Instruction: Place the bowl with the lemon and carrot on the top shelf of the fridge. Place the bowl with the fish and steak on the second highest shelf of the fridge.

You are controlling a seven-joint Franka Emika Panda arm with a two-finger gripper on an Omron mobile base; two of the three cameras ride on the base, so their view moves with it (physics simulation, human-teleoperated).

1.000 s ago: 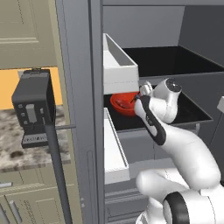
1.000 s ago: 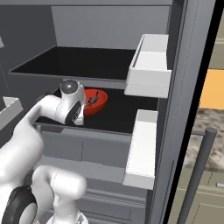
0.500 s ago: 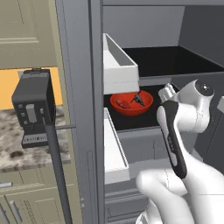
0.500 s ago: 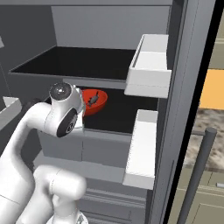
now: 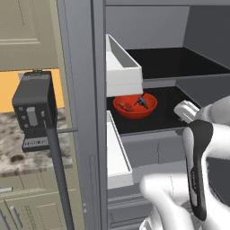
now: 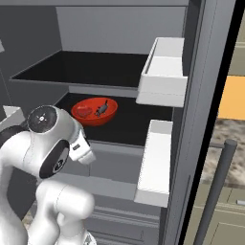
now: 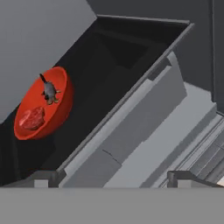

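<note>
Hand view first, and it's tilted hard: the bowl with the fish and steak (image 7: 42, 103) sits on a black shelf inside the fridge (image 7: 144, 127), well apart from the two dark fingertips (image 7: 179, 176) at the bottom of the picture. Nothing lies between those tips, they stand wide, so the end effector (image 7: 111, 179) is spread and empty.

Over to the left base view: the red bowl is upright on the shelf one level below the top shelf (image 5: 179, 63), tucked near the door side, just behind the upper white door bin (image 5: 120, 63). You can pick out the fish (image 5: 141, 101) and the steak (image 5: 126, 107) lying inside it. That's the second highest shelf by my reading, so this half of the task looks done, and the bowl is set far enough back from the shelf's front edge that it shouldn't tip out.

Right base view agrees: red bowl toward the left of the lower black shelf, the white arm (image 6: 48, 148) folded low in front of the fridge, clear of the opening.

The top shelf is bare black panel, nothing on it. So the bowl with the lemon and carrot has yet to be placed there; where it stands I cannot say. A dark appliance (image 5: 33, 110) sits on the table (image 5: 18, 143) left of the fridge.
</note>
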